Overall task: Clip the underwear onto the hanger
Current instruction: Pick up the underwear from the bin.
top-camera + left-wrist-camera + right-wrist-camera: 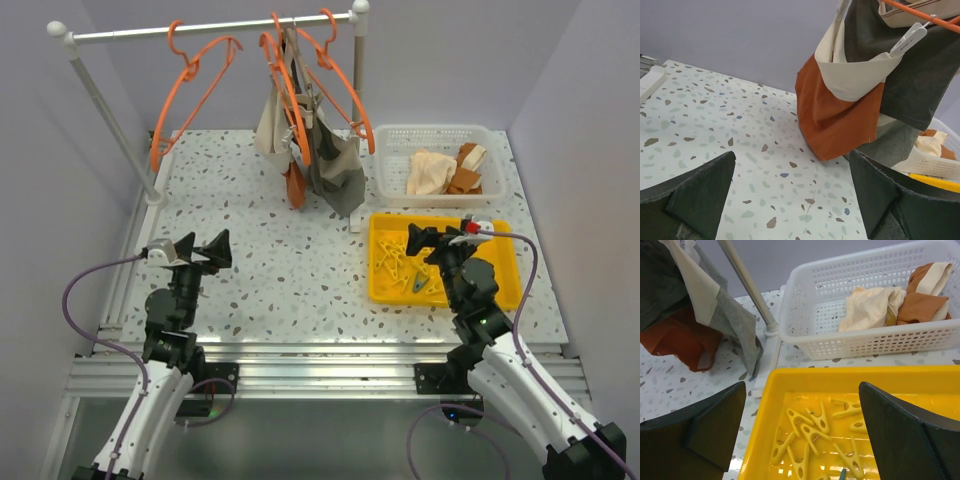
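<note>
Midway up the top view both sets of jaws stood wide and held nothing. The left jaws were at left over bare counter (290, 280), and the right jaws were at right above the yellow tray (510, 295) of clips (395, 262). Just past the tray, at the right of the frame, the white basket (392, 160) held the underwear (430, 172), a cream bundle lying against a rust-orange cloth (466, 170).

The task looked barely begun, and the step in hand seemed to be fetching the underwear. To do it well, the right jaws should clear the basket's near wall, pinch only cream fabric at an edge, and lift without dragging the rust piece along.

Farthest, along the top, the rail (200, 32) carried the hanger (190, 90), empty at upper left. At centre hung garments (335, 165) draped low and could snag an arm crossing toward it.
</note>
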